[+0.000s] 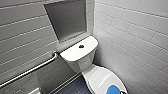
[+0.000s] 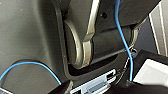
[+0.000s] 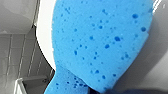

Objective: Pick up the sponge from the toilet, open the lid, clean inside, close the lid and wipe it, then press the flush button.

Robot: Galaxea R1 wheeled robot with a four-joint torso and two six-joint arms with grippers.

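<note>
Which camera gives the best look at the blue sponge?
The right wrist view: the sponge is close, pores plain. The head view shows it small against the lid. The left wrist view faces robot parts.

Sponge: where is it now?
In the head view the sponge is held in my right gripper against the closed lid, bottom edge, right of centre, at its front end, away from the flush button.

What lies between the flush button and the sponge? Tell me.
Head view: from the flush button, bare white tank top, then the closed lid, its surface bare up to the sponge. No loose thing lies between.
</note>
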